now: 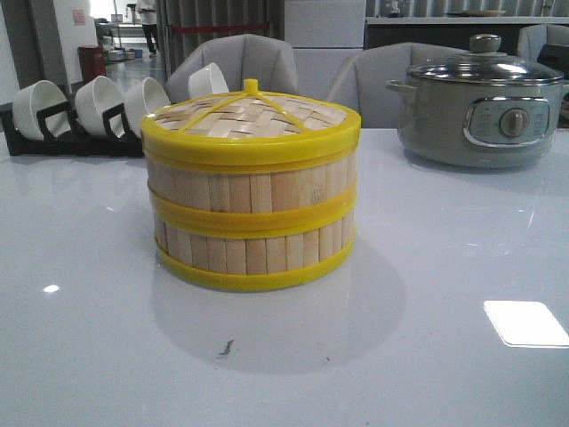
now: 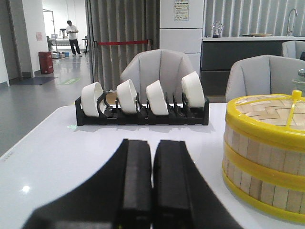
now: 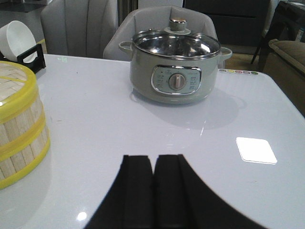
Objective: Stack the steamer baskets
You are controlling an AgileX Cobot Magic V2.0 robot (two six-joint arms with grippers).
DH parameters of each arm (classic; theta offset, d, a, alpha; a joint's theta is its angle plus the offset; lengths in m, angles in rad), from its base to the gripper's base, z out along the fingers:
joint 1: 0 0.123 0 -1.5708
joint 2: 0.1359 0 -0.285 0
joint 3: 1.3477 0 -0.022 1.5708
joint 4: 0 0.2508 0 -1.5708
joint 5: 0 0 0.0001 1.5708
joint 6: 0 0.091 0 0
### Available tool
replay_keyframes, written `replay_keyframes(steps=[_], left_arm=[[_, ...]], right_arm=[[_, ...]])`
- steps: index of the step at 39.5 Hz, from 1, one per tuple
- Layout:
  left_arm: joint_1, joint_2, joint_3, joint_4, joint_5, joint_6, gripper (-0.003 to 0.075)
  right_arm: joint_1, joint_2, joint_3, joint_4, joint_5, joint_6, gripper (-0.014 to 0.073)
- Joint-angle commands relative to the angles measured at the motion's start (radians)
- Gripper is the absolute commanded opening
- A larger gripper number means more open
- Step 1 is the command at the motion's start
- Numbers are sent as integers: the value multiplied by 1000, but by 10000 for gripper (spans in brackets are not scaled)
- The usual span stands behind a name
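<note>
- Glossy white table (image 1: 89, 356) fills the lower part of the front view, smooth enough to mirror a bright rectangle of light at lower right; grey upholstered chairs (image 1: 240, 58) stand behind it.
- Steamer baskets (image 1: 252, 218) sit in the middle of the front view — two round rings of pale vertical bamboo slats, one stacked squarely on the other, with bright yellow bands at the base, the join and the top.
- Lid (image 1: 253, 111) of woven bamboo with a yellow rim, yellow ribs and a small knob caps the stack.
- Grey electric pot (image 1: 480, 111) stands at upper right, well apart from the stack, with a glass lid, a metal rim and a round dial on a pale panel; the panel's markings are too small to read.
- Black rack (image 2: 143, 112) at upper left holds four white bowls (image 2: 126, 95) on edge.
- Left gripper (image 2: 152, 186), black and matte, has its two fingers pressed together on nothing; the stack lies to its right in that wrist view, apart from it.
- Right gripper (image 3: 153, 188) is likewise clenched and empty — bare tabletop lies between it and the pot.
- Open table surrounds the stack on every side in the front view.
</note>
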Motion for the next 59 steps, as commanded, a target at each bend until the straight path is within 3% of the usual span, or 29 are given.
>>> replay_keyframes(steps=[1, 59], left_arm=[[-6, -11, 0, -11, -89, 12, 83], [-6, -11, 0, 16, -78, 12, 83]], right_arm=[[-6, 3, -29, -5, -93, -2, 55], [-6, 3, -28, -5, -97, -2, 55]])
